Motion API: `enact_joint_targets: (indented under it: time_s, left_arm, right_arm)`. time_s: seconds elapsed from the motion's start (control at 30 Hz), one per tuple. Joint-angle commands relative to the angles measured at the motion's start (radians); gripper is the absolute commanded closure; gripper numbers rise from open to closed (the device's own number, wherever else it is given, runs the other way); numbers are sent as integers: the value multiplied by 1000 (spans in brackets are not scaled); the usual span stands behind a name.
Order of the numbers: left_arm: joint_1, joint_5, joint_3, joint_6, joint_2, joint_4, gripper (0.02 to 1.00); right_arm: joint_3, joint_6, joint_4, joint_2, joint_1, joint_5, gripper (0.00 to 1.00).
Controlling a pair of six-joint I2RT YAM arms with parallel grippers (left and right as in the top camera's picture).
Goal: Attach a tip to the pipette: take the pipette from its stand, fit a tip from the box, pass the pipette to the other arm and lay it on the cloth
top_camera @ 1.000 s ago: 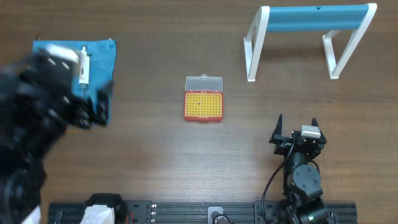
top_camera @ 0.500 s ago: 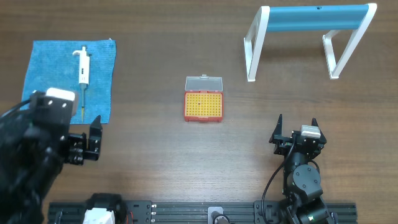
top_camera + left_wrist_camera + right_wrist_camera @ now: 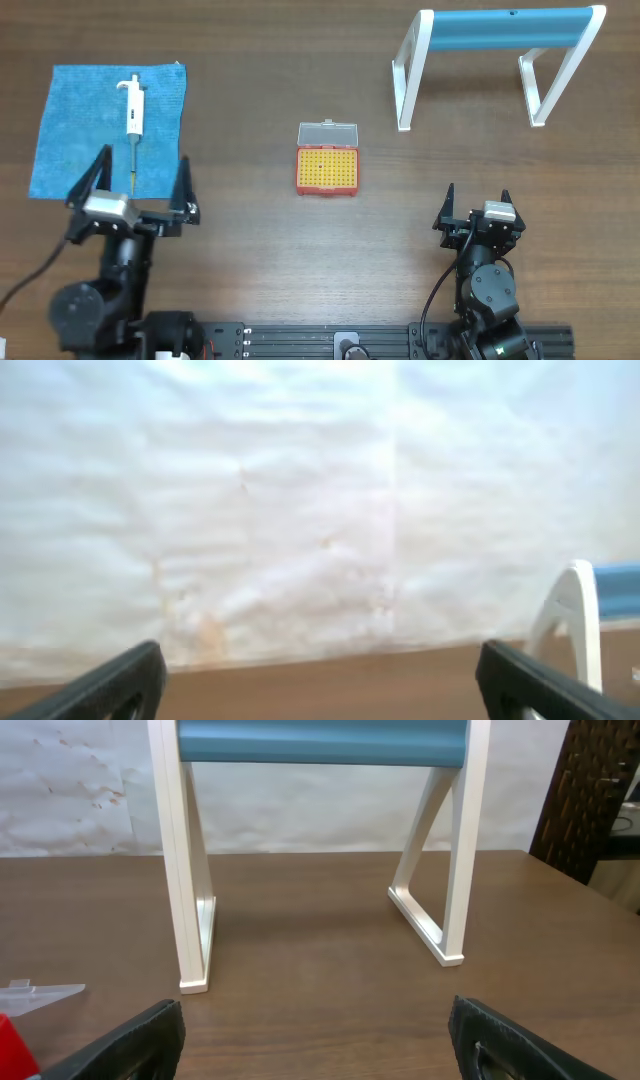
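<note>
Left gripper [image 3: 143, 158]: fingers spread wide, nothing between them, held level near the arm's own base, and in the top view they frame the near edge of the cloth [image 3: 70, 120]. The right gripper [image 3: 478, 190] is spread and empty too, low by its own base. The pipette [image 3: 131, 110] lies flat on the cloth, slim tipped end pointing toward the left arm and clear of both grippers. I'd call the laying-down done, so any parking move should lower those left fingers while drawing them back toward the arm's base, so they neither snag the cloth's edge nor nudge the tip.
</note>
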Motion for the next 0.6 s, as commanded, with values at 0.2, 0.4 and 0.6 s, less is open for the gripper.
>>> enact_joint_targets:
  time_s: [0.2, 0.4, 0.6]
  left_arm:
    - [5, 30, -230, -39, -116, 72, 23]
    - [5, 7, -315, -38, -244, 77, 20]
    - [5, 10, -449, -59, -243, 216, 20]
  right_arm:
    - [-5, -15, 0, -3, 1, 15, 132]
    - [-5, -14, 0, -3, 1, 15, 132]
    - [-5, -14, 0, -3, 1, 15, 132]
